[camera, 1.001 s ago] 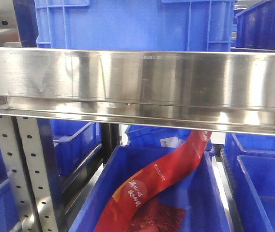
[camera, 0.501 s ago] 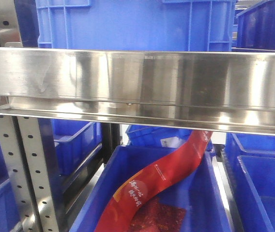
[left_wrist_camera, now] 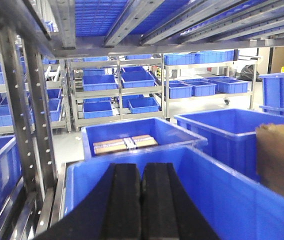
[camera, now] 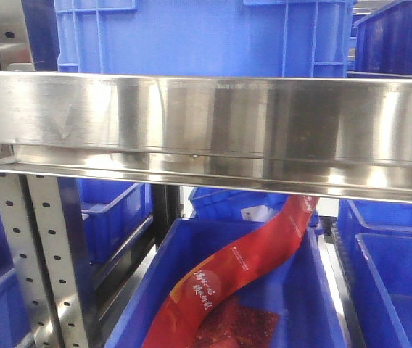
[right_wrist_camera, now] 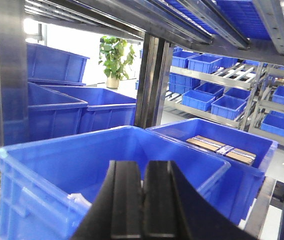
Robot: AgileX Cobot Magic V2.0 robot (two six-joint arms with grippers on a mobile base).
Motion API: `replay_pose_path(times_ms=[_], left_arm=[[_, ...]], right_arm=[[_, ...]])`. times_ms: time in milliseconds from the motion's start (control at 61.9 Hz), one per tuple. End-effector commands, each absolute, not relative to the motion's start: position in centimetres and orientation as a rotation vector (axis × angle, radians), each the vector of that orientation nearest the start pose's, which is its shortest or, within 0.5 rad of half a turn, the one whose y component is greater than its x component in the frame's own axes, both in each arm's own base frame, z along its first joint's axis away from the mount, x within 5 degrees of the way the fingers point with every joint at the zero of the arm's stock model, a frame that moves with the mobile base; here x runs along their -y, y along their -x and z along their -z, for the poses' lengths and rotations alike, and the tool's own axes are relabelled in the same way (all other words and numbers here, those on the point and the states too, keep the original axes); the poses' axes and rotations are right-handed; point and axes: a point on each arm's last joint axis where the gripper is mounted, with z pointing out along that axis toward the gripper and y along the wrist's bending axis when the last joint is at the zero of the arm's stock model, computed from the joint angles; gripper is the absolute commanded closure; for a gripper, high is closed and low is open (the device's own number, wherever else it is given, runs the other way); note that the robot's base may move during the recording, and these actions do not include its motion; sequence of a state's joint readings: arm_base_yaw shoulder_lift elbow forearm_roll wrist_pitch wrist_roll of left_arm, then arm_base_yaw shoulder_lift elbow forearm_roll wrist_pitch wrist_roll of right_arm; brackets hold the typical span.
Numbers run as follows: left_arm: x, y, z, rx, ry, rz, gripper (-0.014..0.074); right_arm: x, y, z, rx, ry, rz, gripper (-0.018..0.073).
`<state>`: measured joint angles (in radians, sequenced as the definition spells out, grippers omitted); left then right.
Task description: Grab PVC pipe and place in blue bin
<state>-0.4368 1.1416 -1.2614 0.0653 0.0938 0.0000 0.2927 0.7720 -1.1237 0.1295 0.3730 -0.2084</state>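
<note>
Blue bin point(left_wrist_camera: 232, 200) sits directly below the left gripper point(left_wrist_camera: 142, 172), whose black pads are pressed together on nothing; where the PVC pipe lies cannot be told. The right gripper point(right_wrist_camera: 143, 170), likewise closed and empty, hangs over a second bin point(right_wrist_camera: 57, 165). Beyond the left gripper, a farther bin point(left_wrist_camera: 122, 129) holds tan packs point(left_wrist_camera: 124, 144). In the front view a steel shelf rail point(camera: 206, 119) spans above a red pouch point(camera: 242, 264).

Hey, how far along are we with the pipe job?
Nothing looks done yet: no PVC pipe shows in any view. Nothing is in hand either. The left gripper, facing a blue bin, and the right gripper are shut and empty. Finding, grabbing and binning the pipe remain.
</note>
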Motion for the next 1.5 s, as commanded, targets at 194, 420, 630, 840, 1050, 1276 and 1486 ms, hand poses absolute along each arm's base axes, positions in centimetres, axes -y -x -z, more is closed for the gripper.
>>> replay_pose_path(times_ms=[194, 420, 630, 840, 1050, 1276, 1486], left_arm=[[8.9, -18.8, -46.2, -1.404, -0.356, 0.312, 0.0707], [7.8, -16.5, -44.0, -1.402, -0.356, 0.311, 0.0707], [7.1, -15.0, -41.8, -1.43, -0.363, 0.309, 0.0707], [6.9, -14.6, -40.0, -1.446, -0.367, 0.306, 0.0707], [5.7, -15.4, -37.7, -1.527, -0.314, 0.244, 0.0707], [4.1, -15.0, -36.8, -1.517, -0.238, 0.178, 0.0707], [3.3, -14.0, -35.6, -1.531, -0.201, 0.166, 0.0707]], right_arm=[[-3.3, -9.8, -45.4, -1.453, 0.311, -0.198, 0.0721], [-3.0, -8.7, -43.4, -1.455, 0.308, -0.197, 0.0721], [-2.9, -8.6, -42.2, -1.476, 0.314, -0.182, 0.0721], [-2.7, -9.1, -41.1, -1.508, 0.299, -0.155, 0.0721], [-2.8, -9.8, -39.2, -1.534, 0.289, -0.144, 0.0721], [-2.5, -9.0, -37.2, -1.492, 0.274, -0.14, 0.0721], [-2.4, -8.9, -35.3, -1.535, 0.249, -0.171, 0.0721]])
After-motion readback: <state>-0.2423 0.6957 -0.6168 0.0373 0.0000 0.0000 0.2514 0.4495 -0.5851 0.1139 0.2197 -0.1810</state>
